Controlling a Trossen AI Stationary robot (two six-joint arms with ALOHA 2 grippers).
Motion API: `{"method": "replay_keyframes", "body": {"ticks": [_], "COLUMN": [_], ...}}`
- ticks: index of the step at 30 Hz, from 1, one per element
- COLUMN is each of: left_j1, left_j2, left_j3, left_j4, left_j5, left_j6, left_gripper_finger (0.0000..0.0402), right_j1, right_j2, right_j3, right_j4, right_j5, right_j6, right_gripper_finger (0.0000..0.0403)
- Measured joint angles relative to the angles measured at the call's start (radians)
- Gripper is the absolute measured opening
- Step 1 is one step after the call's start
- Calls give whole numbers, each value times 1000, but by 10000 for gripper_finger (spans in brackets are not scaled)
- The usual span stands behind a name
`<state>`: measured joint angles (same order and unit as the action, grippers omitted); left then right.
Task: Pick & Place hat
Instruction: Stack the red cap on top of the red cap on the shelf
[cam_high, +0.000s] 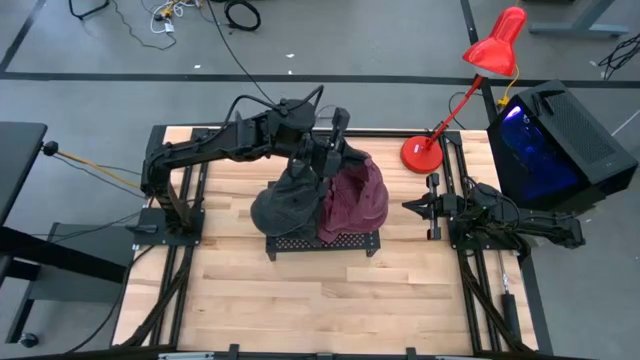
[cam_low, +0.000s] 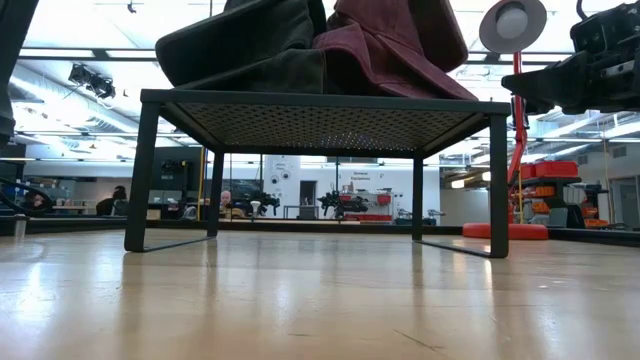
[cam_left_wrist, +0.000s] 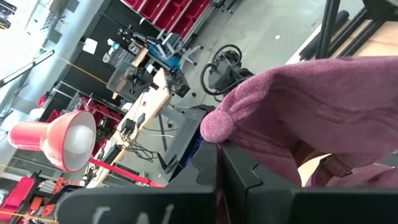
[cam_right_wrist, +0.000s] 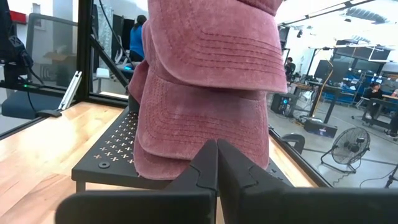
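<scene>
From above we see the left gripper (cam_high: 335, 150) over the black rack (cam_high: 300, 243), where a red hat (cam_high: 355, 195) sits beside a dark hat (cam_high: 285, 200). Its wrist view shows jaws closed, pinching red cloth. The right gripper (cam_high: 412, 206) waits closed, holding nothing.

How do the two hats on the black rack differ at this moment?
The dark hat is charcoal grey; the maroon hat is a dusty red. The dark hat sits on the rack's left half, its brim overhanging the left edge, while the maroon hat occupies the right half. The left gripper is down at the maroon hat's top; nothing touches the dark hat. Both are soft fabric hats, side by side and touching, on the perforated rack.
</scene>
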<state>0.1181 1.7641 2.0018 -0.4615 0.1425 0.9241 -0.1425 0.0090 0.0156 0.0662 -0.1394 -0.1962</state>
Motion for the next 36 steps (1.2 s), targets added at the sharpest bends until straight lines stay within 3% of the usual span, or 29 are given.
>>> {"method": "replay_keyframes", "body": {"ticks": [36], "left_j1": [-13], "left_j2": [-74], "left_j3": [0], "left_j4": [-1], "left_j5": [12], "left_j6": [25], "left_gripper_finger": [5], "right_j1": [0], "right_j2": [0], "right_j3": [0], "right_j4": [0], "right_j5": [0], "right_j6": [0], "right_gripper_finger": [4]}}
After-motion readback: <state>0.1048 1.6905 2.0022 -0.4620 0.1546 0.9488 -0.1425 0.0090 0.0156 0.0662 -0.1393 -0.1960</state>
